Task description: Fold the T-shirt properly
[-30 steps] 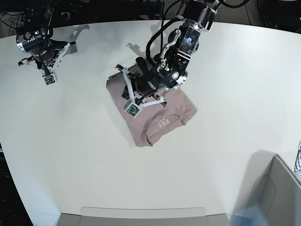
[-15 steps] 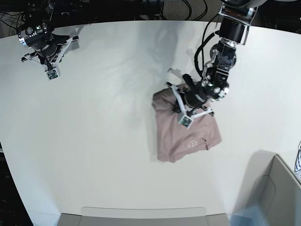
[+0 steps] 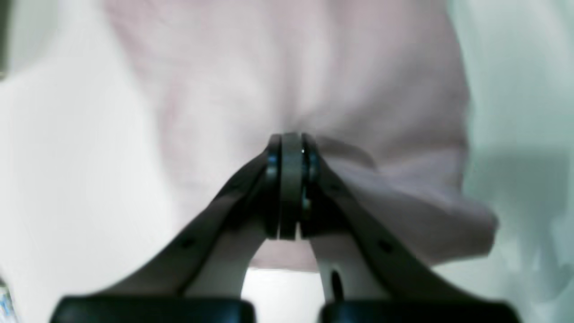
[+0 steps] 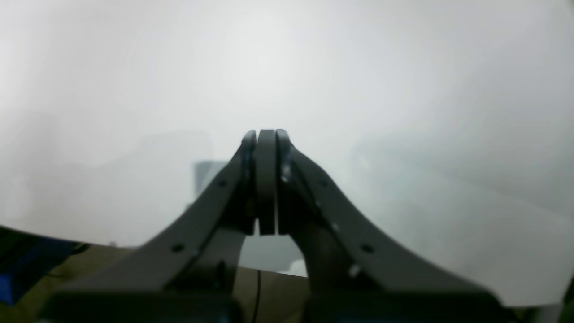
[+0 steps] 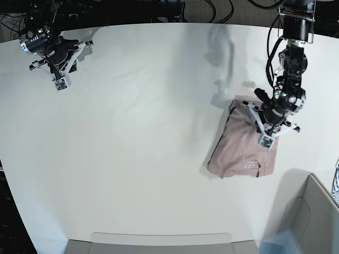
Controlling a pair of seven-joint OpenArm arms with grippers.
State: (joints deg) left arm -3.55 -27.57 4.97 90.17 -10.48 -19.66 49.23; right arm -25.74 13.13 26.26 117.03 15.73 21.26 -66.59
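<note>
We risk undoing the fold: the T-shirt, lying near the table's right edge, could bunch if dragged by its pinched fold. The left gripper is pressed together on the cloth, angled low. The right gripper, fingers together and empty, hovers at the far left corner.

I see a broad white worktop filling most of the base view. At its lower right corner stands a pale grey bin, and a scrap of blue-and-white striped cloth shows at the right edge above it. Dark cables run behind the far edge
</note>
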